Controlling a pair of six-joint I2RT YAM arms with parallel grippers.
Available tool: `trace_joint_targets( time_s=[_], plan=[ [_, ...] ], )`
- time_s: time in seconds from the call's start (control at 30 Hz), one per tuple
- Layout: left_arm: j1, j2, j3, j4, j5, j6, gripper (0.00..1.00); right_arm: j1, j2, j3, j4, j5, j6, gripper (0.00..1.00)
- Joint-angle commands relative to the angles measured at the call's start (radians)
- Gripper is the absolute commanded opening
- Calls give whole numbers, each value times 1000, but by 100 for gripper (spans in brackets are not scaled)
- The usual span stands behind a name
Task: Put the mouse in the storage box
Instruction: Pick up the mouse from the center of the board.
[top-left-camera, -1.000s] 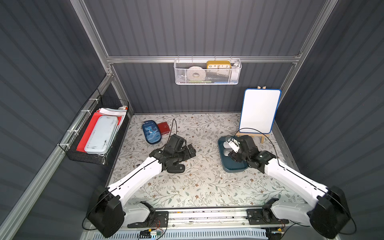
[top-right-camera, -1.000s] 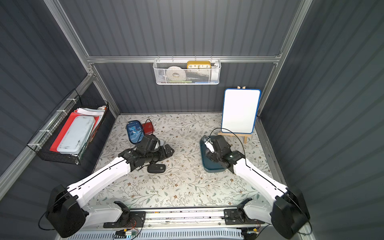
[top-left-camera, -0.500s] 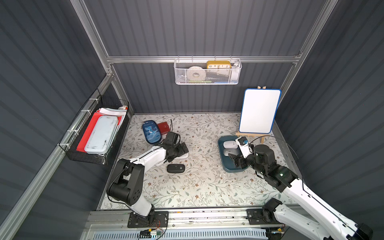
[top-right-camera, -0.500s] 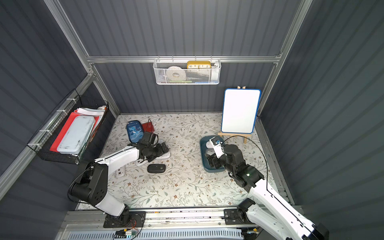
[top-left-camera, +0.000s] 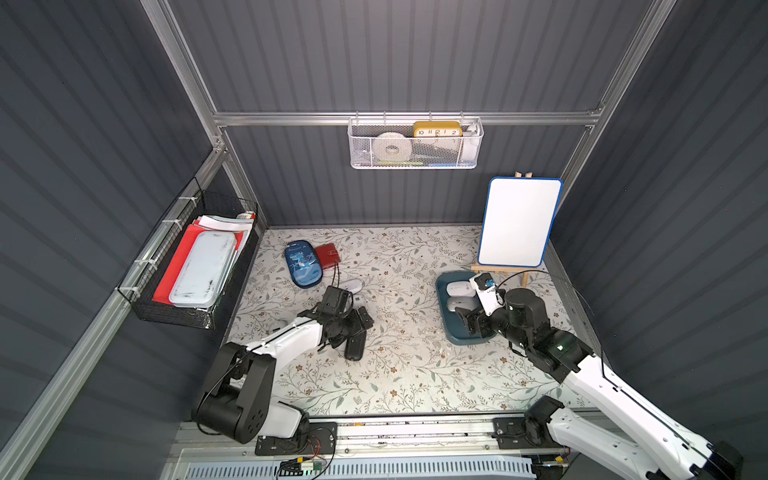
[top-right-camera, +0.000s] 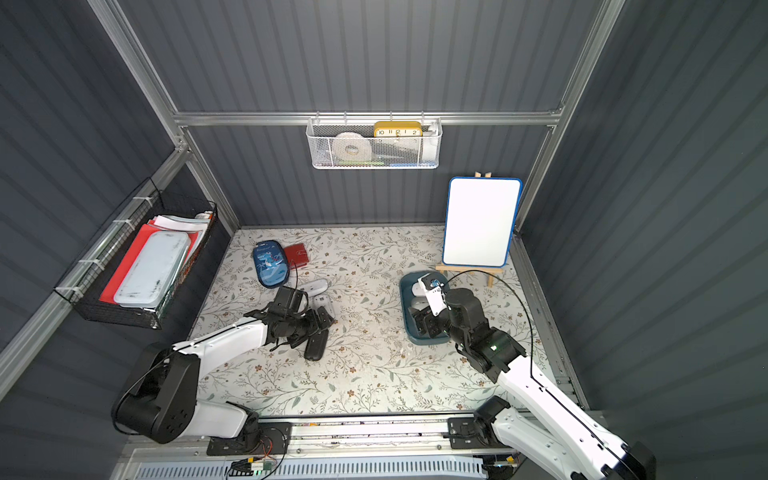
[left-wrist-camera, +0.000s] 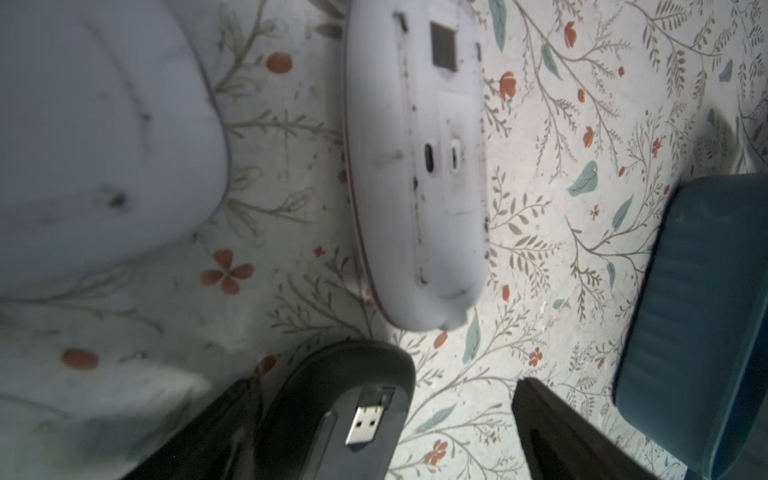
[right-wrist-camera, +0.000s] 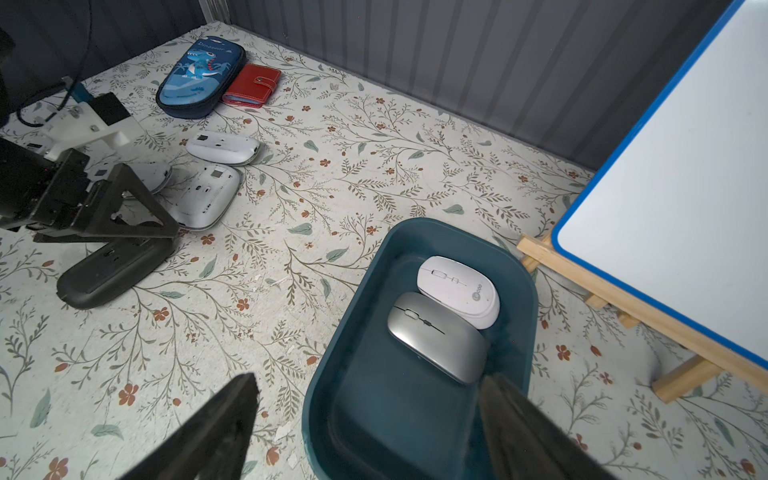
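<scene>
Nearest, the left gripper (top-left-camera: 357, 324) is held fully spread and empty over the black mouse (right-wrist-camera: 112, 270), which lies belly-up on the table (top-left-camera: 415, 374); contact cannot be told. The right gripper (right-wrist-camera: 368, 386), wide and empty, is held above the storage box (right-wrist-camera: 374, 415), where a silver mouse (right-wrist-camera: 436, 336) and a white mouse (right-wrist-camera: 457, 291) are already laid. Farther off, a near upturned mouse (right-wrist-camera: 205, 195) and a far upturned mouse (right-wrist-camera: 222, 147) are not yet boxed. A third mouse (right-wrist-camera: 153, 174) is half hidden.

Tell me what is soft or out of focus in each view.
Left wrist view: the nearest white mouse is a soft blur, the upturned white mouse sharp. Right wrist view: the fingers of the right gripper are blurred, the silver mouse in the storage box crisp. Both top views: sharp, evenly lit.
</scene>
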Motion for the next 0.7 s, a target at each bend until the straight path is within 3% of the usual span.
trace_joint_targets(
  time_s=[0.0, 0.17, 0.4, 0.67],
  plan=[
    [1, -62, -42, -26, 51, -42, 99, 6, -2, -12, 16, 13, 17, 88],
    [-28, -83, -61, -56, 14, -74, 99, 7, -6, -11, 13, 18, 21, 88],
    [-179, 27, 21, -187, -146, -159, 96, 10, -14, -13, 13, 21, 15, 88],
    [-223, 115, 51, -227, -223, -216, 89, 14, -20, -16, 15, 19, 15, 88]
  ],
)
